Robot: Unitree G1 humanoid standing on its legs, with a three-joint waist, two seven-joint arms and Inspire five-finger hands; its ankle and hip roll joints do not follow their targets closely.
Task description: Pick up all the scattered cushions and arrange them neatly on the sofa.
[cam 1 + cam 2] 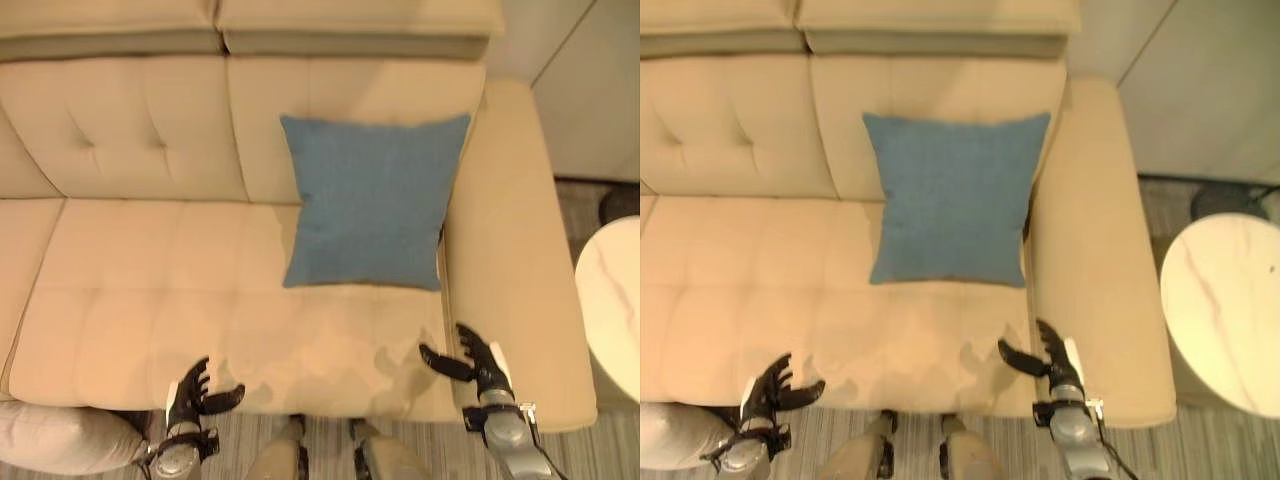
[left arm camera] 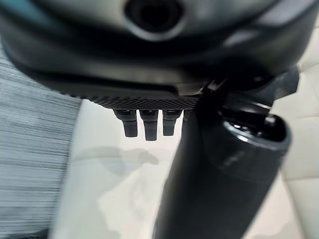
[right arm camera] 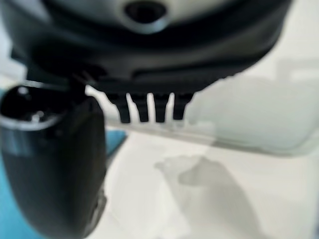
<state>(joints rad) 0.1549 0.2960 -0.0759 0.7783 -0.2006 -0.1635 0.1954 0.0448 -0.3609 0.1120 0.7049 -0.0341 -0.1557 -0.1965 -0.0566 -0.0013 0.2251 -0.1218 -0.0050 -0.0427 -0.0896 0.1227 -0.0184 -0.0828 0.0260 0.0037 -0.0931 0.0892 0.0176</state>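
Note:
A blue square cushion (image 1: 373, 200) leans upright against the backrest of the beige sofa (image 1: 150, 270), at the right end next to the armrest. A pale grey-white cushion (image 1: 55, 437) lies on the floor at the lower left, in front of the seat. My left hand (image 1: 192, 393) hovers at the seat's front edge, just right of that pale cushion, fingers relaxed and holding nothing. My right hand (image 1: 478, 363) is open over the front right corner of the seat, by the armrest, thumb spread toward the middle.
A round white marble-look side table (image 1: 1225, 315) stands to the right of the sofa's armrest (image 1: 515, 260). Striped grey carpet (image 1: 1200, 450) runs along the sofa's front. A dark round object (image 1: 1225, 203) sits on the floor behind the table.

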